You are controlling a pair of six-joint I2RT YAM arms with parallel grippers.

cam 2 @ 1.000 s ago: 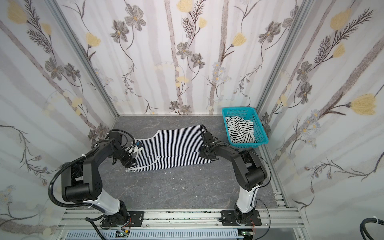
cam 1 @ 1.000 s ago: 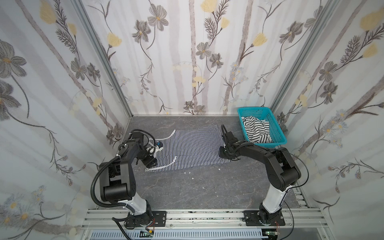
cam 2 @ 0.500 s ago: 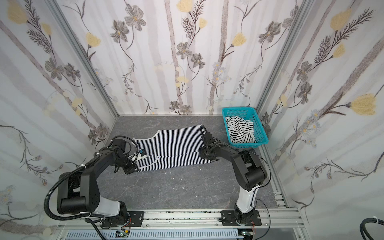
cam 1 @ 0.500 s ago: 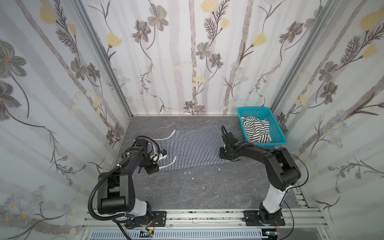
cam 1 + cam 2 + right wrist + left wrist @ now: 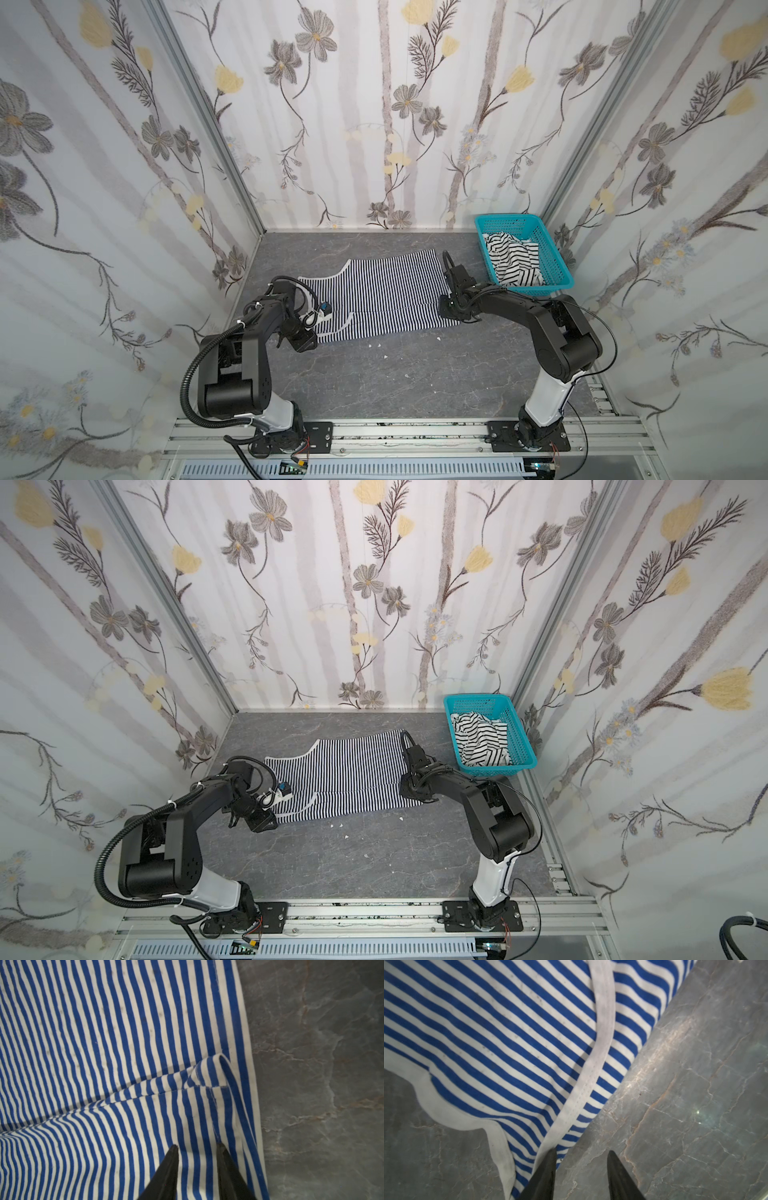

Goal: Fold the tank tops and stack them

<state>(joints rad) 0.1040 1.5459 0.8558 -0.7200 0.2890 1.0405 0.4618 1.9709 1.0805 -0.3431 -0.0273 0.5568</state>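
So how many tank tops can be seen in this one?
2. The navy-and-white striped top lies spread on the table. The black-and-white striped top is bunched up in the teal basket. More could be hidden under it.

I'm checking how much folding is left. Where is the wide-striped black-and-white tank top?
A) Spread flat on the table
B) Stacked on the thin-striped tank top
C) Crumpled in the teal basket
C: the wide-striped black-and-white tank top lies crumpled inside the teal basket, apart from the thin-striped tank top spread on the table.
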